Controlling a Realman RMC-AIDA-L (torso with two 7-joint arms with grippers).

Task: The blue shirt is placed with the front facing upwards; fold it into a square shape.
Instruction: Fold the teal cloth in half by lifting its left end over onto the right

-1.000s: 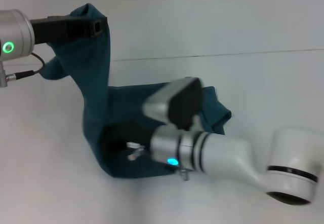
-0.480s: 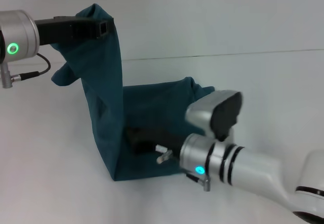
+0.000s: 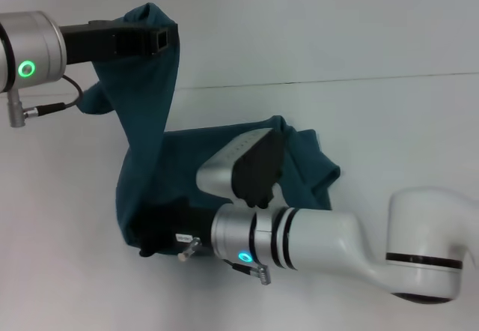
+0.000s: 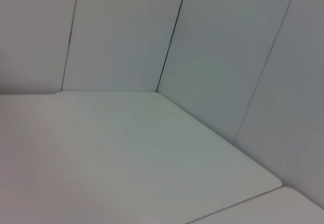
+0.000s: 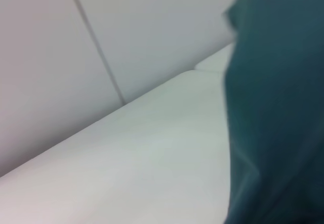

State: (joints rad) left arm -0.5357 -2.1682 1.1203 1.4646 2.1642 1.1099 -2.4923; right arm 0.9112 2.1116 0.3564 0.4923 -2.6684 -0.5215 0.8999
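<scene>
The blue shirt (image 3: 150, 136) hangs as a plain teal sheet from my left gripper (image 3: 168, 40), which is shut on its upper edge high at the back left. The cloth drops to the white table (image 3: 397, 121) and bunches toward the right (image 3: 314, 162). Low at the front, my right gripper (image 3: 153, 243) points left, its dark fingers closed on the shirt's lower edge just above the table. The right wrist view shows teal cloth (image 5: 276, 112) close by on the right, beside white table and wall panels. No print is visible.
The table's far edge (image 3: 337, 82) runs across the head view with a pale wall behind it. The left wrist view shows only bare table (image 4: 126, 158) and wall panels (image 4: 223, 46). My right forearm (image 3: 322, 241) lies across the front right.
My right gripper swung right, then back left, dragging the shirt's lower edge leftward. My left gripper drifted slightly right, still holding the cloth up.
</scene>
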